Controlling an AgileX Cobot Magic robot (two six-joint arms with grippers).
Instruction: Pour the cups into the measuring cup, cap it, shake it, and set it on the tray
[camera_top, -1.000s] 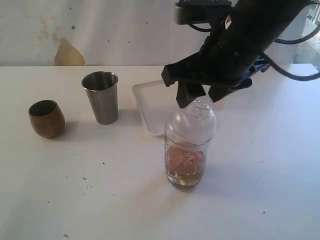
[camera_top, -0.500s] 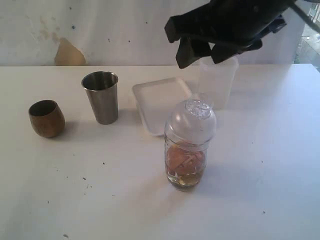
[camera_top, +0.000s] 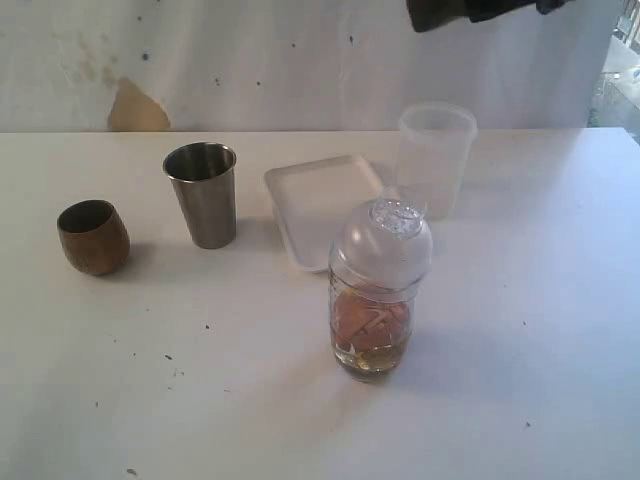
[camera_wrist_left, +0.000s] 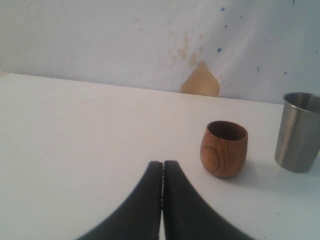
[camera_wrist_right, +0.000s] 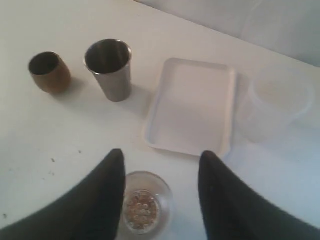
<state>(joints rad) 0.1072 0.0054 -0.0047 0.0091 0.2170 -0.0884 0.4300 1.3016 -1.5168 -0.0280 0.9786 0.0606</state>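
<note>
My right jaws hung open and empty, high above the cap (camera_wrist_right: 144, 207), which showed between them well below; they touched nothing. My left jaws were pressed shut on nothing, well above the counter (camera_wrist_left: 75, 150) at the left, with the wooden cup (camera_wrist_left: 224, 148) just ahead. The measuring cup (camera_top: 371, 335) stood near the middle of the counter, just on the near side of the tray (camera_top: 315, 195). It was upright, its long axis vertical, with the cap seated on its mouth and the small neck pointing straight up. Orange-brown contents and a little liquid lay in its bottom, so I judged pouring and capping done and shaking next. Standing free and upright, it left its sides clear for a grip, and the bare tray beside it made the last set-down a short move. The wooden cup and the steel tumbler (camera_top: 203, 195) stood mouths up at the left, out of the way. A frosted tumbler (camera_top: 435, 160) stood at the tray's far right.
</note>
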